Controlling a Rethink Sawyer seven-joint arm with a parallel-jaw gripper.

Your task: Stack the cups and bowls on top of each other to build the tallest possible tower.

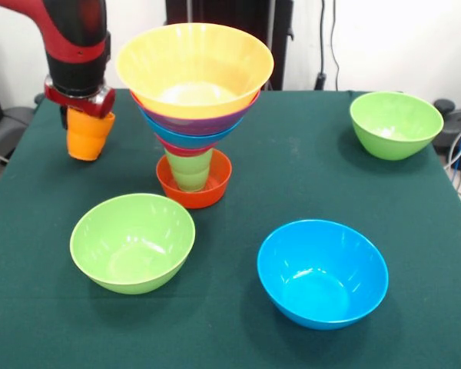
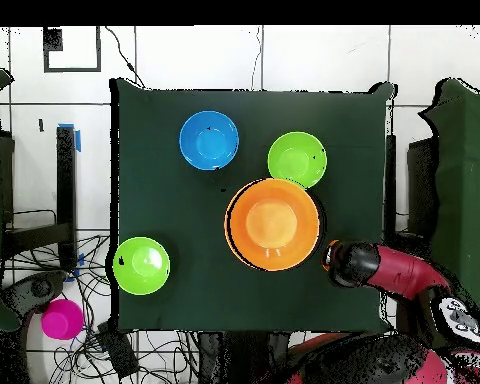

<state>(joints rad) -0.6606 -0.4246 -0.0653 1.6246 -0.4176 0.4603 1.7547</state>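
Note:
The tower [image 1: 194, 115] stands at the table's middle: a small red-orange bowl [image 1: 194, 191] at the base, a light green cup [image 1: 189, 169] in it, then pink, blue and purple bowls, and a very large yellow bowl [image 1: 194, 68] on top. From overhead only that top bowl [image 2: 272, 223] shows. My gripper [image 1: 87, 115] is shut on the orange cup [image 1: 88, 137] and holds it off the table, to the left of the tower and apart from it. In the overhead view the gripper [image 2: 334, 258] is just right of the big bowl.
On the green table [image 1: 292, 177] lie a lime green bowl [image 1: 132, 242] at front left, a blue bowl [image 1: 323, 273] at front right and another lime green bowl [image 1: 396, 124] at far right. A pink bowl [image 2: 62, 319] lies off the table.

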